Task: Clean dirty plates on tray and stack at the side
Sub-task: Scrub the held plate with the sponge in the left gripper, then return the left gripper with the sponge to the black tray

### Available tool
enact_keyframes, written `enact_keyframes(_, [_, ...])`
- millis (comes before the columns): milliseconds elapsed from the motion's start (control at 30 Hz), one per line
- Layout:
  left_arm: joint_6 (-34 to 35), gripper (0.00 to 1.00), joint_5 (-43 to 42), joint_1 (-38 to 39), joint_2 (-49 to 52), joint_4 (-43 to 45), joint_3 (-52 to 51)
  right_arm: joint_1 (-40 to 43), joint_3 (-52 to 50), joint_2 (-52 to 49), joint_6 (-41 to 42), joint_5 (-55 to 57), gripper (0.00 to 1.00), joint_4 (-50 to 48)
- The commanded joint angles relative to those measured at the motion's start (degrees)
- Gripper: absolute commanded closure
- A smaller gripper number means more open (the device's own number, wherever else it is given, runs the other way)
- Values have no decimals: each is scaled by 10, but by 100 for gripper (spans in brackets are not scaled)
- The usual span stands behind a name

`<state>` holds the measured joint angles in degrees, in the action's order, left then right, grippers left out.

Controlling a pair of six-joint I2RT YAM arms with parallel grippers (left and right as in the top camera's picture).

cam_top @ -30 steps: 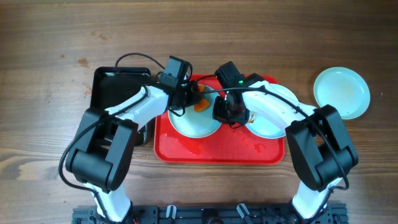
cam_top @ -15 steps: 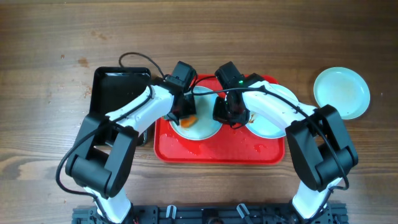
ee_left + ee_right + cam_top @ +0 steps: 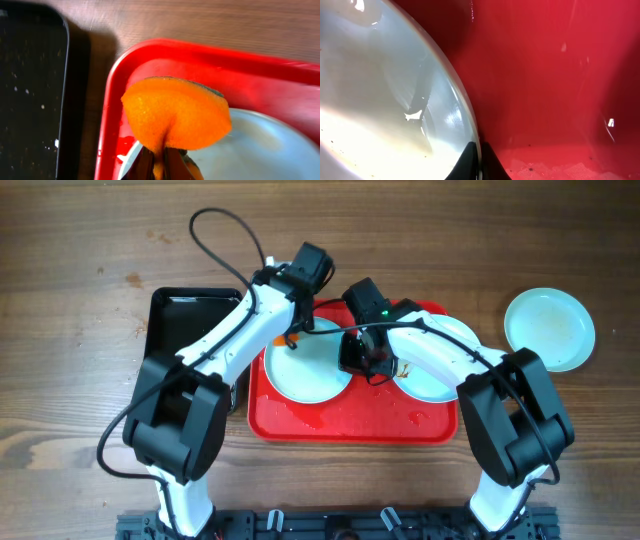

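Mint-white round shallow plates (image 3: 305, 375): stiff, glossy and wet-looking, so probably slippery

Three are counted: two sat on the large flat red plastic tray (image 3: 340, 427), and a third plate (image 3: 549, 328) off to the right on the wooden worktop (image 3: 80, 260). The rim is judged the best spot to be grabbed, and that's where the right tool (image 3: 478, 164) is pinched tight. One soft orange sponge (image 3: 175, 115) is squeezed in the left tool (image 3: 159, 162), and one black tray (image 3: 185, 330) is spotted too.
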<state>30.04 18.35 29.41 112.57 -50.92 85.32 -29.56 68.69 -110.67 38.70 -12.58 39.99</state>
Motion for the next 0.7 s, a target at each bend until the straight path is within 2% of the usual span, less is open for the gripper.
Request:
enact_keyframes(0, [-11, 96, 24, 17, -37, -20, 29, 2, -17, -27, -10, 35, 96, -3])
enact_keyframes(67, [-10, 96, 33, 14, -57, -37, 29, 2, -17, -27, -10, 35, 95, -3])
enact_keyframes(133, [22, 96, 80, -1, -71, -63, 29, 2, -17, -27, -14, 25, 95, -6])
enact_keyframes(233, [55, 96, 111, -43, -80, -97, 29, 2, -16, -26, -28, 20, 95, -24])
enact_keyframes(300, [65, 96, 104, -85, -80, -122, 29, 2, -16, -21, -28, 20, 95, -31])
enact_keyframes(400, [64, 96, 48, -159, -80, -147, 29, 2, -16, 9, -40, 28, 95, -47])
enact_keyframes(533, [40, 96, -98, -257, -79, -156, 29, 2, -16, 74, -42, 48, 95, -46])
enact_keyframes(667, [3, 96, -119, -283, -79, -165, 28, 2, -16, 136, -48, 87, 95, -37])
